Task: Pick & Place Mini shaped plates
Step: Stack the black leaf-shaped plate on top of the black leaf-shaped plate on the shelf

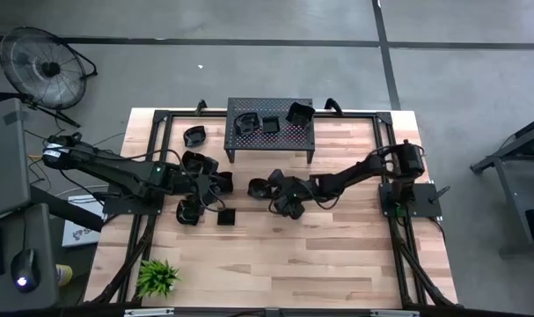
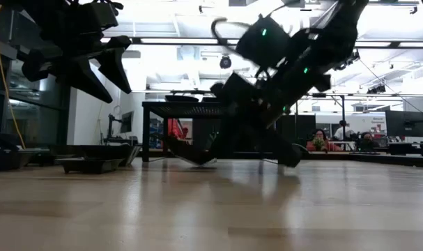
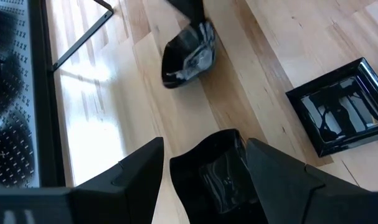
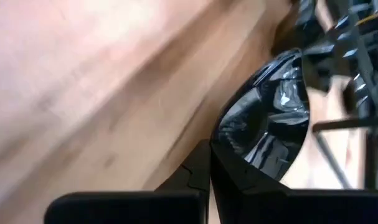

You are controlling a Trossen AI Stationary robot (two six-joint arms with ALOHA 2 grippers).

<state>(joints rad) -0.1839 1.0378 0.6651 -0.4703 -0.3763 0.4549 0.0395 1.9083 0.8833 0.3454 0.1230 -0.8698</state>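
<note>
At centre frame, the right gripper pinches the rim of a small black dish on the table. Left gripper hovers spread over another dish. Next, probably: lift toward the perforated stand.

Left gripper fingers spread at 6 o'clock, glossy black plate between them, square plate at 3 o'clock, rounded plate at 12 o'clock, perforated stand at 9 o'clock, wooden table
</note>
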